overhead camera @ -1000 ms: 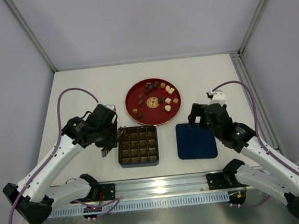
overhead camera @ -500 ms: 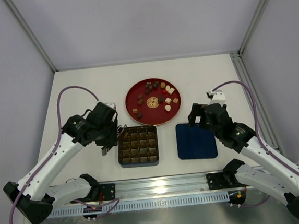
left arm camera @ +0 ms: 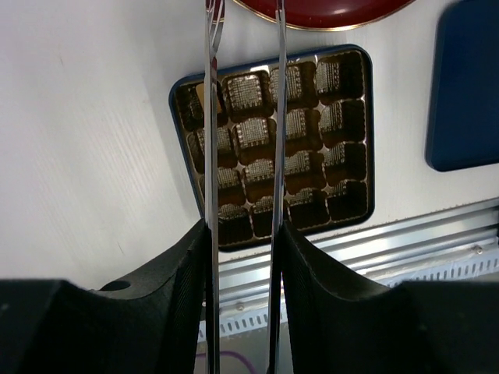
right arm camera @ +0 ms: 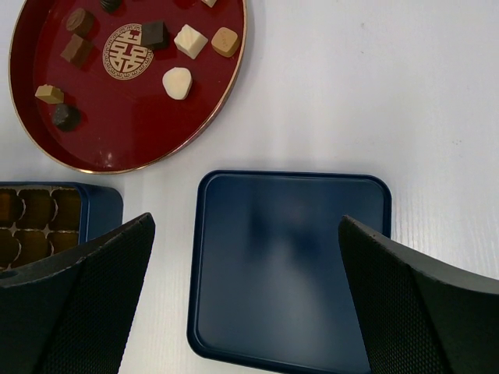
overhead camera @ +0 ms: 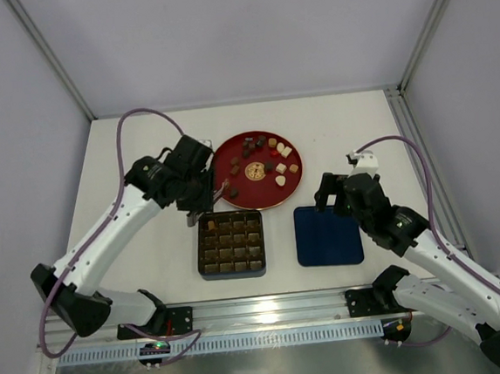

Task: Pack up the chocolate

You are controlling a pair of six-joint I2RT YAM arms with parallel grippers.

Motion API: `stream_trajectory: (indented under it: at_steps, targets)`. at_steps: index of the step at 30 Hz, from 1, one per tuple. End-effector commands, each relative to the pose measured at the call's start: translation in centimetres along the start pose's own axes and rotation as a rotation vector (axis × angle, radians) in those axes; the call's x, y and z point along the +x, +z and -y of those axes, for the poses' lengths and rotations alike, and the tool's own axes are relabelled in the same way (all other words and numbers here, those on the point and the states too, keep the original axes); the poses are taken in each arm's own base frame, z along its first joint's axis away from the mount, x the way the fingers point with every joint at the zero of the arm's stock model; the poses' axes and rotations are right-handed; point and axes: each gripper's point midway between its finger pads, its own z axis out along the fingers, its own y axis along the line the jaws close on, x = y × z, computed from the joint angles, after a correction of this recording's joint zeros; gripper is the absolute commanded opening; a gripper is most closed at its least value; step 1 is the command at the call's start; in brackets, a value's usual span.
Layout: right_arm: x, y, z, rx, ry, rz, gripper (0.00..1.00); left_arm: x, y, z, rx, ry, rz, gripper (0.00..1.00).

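Note:
Chocolates [overhead camera: 263,159], dark brown, cream and reddish, lie scattered on a round red plate [overhead camera: 231,175] with a gold emblem [overhead camera: 253,171]; they also show in the right wrist view [right arm camera: 178,82]. My left gripper [overhead camera: 201,207] is shut on thin metal tongs [left arm camera: 209,117], whose blades stay apart and reach over the box toward the plate's near-left rim. The dark blue box [overhead camera: 230,244] with brown liner cells lies below the plate, and shows in the left wrist view [left arm camera: 343,117]. My right gripper [right arm camera: 245,226] is open and empty above the blue lid [right arm camera: 288,265].
The blue square lid [overhead camera: 328,234] lies right of the box. A metal rail [overhead camera: 270,312] runs along the near table edge. Frame posts stand at the back corners.
My left arm has swung up and to the right, from left of the box to the plate's near-left rim, carrying the tongs. The right arm has not moved.

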Motion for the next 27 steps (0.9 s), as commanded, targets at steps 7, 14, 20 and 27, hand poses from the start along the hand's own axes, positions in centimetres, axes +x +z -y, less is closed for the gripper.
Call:
stream_trajectory:
  at_steps: [7, 14, 20, 27]
  targets:
    - [-1.1, -1.0, -0.4, -0.031, 0.011, 0.035, 1.00, -5.7, 4.6, 0.2, -0.099, 0.059, 0.033, 0.42]
    - [-0.9, -1.0, -0.4, -0.037, 0.007, 0.034, 1.00, -6.4, 6.9, -0.3, -0.112, 0.052, 0.004, 0.43]
    - [-0.9, -1.1, -0.3, -0.036, 0.008, 0.037, 1.00, -6.6, 8.7, 0.1, -0.103, 0.059, -0.014, 0.43]
    - [-0.7, -1.1, 0.1, -0.025, 0.001, 0.037, 1.00, -6.1, 10.2, 0.1, -0.110, 0.058, -0.043, 0.43]
